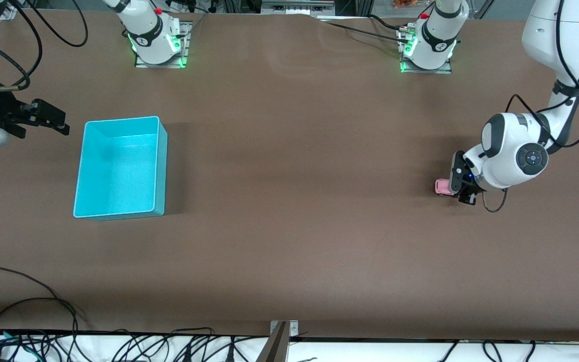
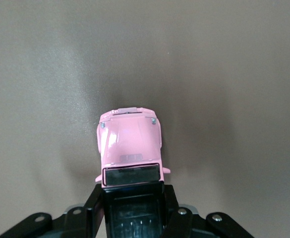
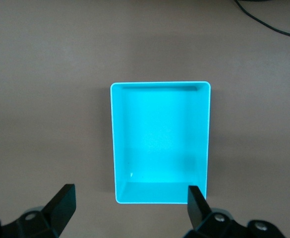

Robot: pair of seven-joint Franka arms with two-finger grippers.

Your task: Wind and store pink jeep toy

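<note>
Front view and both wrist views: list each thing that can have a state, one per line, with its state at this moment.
pink jeep toy: upright on the table at the left arm's end, clamped at its rear.
cyan bin: open-topped, empty, at the right arm's end.
left gripper: shut on the jeep.
right gripper: open, holding nothing, waiting beside the bin.

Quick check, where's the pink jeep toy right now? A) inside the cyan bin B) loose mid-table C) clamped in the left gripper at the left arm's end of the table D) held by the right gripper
C: the left gripper has its fingers shut on the pink jeep toy down at the table, while the cyan bin is empty.
</note>
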